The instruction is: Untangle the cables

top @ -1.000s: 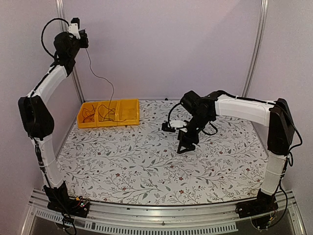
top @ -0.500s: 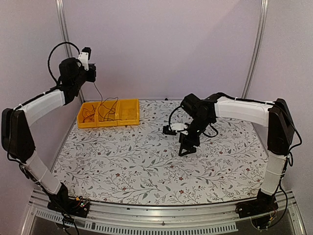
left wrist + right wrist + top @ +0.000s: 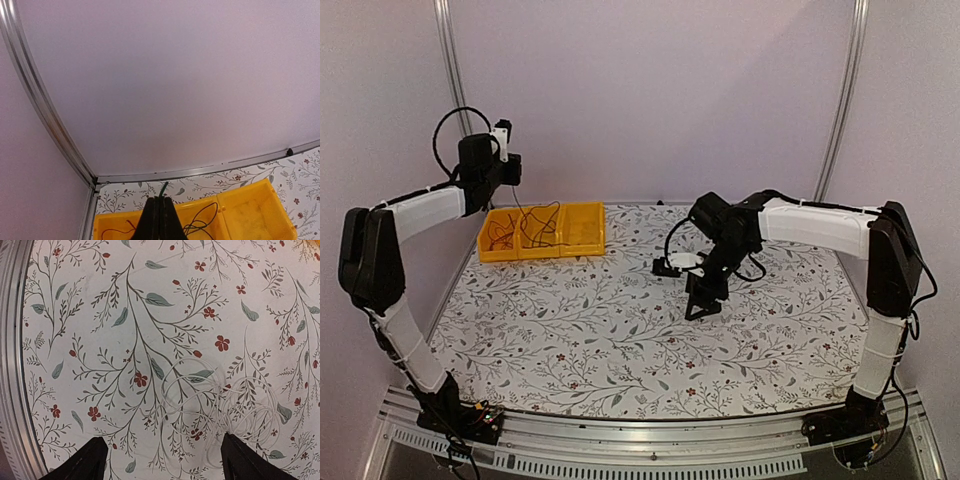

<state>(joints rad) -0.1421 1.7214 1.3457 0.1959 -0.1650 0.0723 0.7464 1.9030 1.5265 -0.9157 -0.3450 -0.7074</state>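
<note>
My left tool (image 3: 159,202) is raised above the far left corner of the counter (image 3: 620,330). Its fingers are pressed together on a thin dark cable (image 3: 164,188), and a short end of that cable projects past the fingertips. From the tool the cable hangs down into the yellow three-compartment bin (image 3: 582,247) just below and ahead, where it lies in loose loops in the middle compartment. A red cable (image 3: 498,236) lies bunched in the compartment to the left of that.

My right tool (image 3: 162,445) points down at the counter, low over it. Its fingers are spread apart and grip nothing. A pale cable (image 3: 220,405) lies in overlapping coils on the counter just ahead of this tool, mostly toward the finger on the right of the wrist view. I cannot tell whether that finger touches it.
</note>
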